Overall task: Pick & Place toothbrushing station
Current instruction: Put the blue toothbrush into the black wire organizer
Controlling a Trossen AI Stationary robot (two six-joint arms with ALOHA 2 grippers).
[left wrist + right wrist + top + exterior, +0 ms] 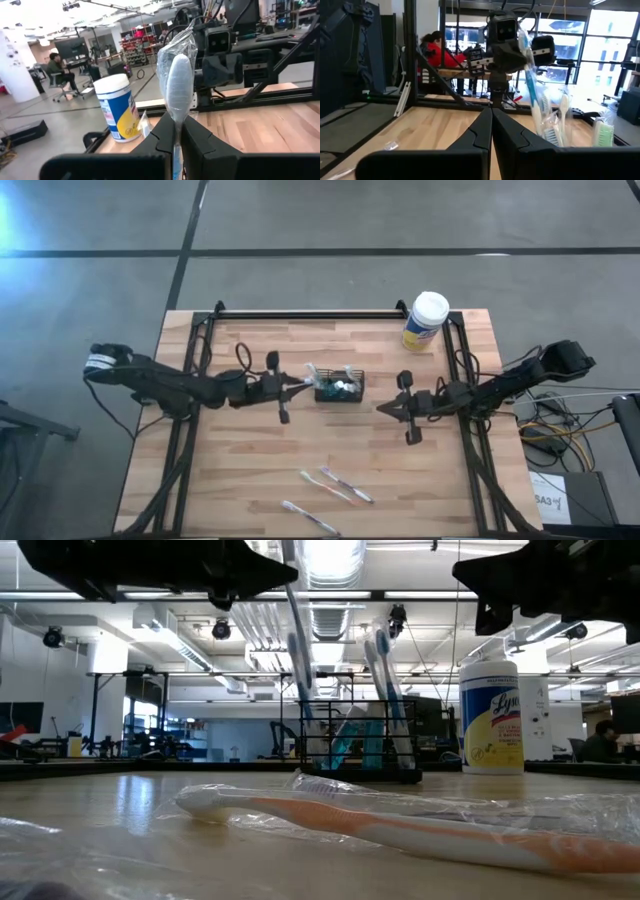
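The toothbrushing station, a small black mesh caddy [340,388] [360,745], stands mid-table and holds wrapped toothbrushes upright. My left gripper [304,385] [173,134] is at the caddy's left end, shut on a plastic-wrapped toothbrush [178,82] [530,75]. That brush stands nearly upright at the caddy's left end [297,650]. My right gripper [384,409] [491,114] is shut and empty, a little to the right of the caddy and above the table. My left gripper pinches the wrapped toothbrush between its two fingers, just below the head [176,125], wrapper and all. The fingers come about level from the table's left. The head stands out past the fingertips. The brush's lower end [305,725] reaches down at the caddy's left end; whether it rests inside I cannot tell.
A white-lidded, yellow-labelled canister [425,320] [492,715] stands at the far right. Wrapped toothbrushes lie loose near the front edge [336,485] [306,517]; an orange one [400,825] fills the low view's foreground. Bare wood lies at the front left and front right.
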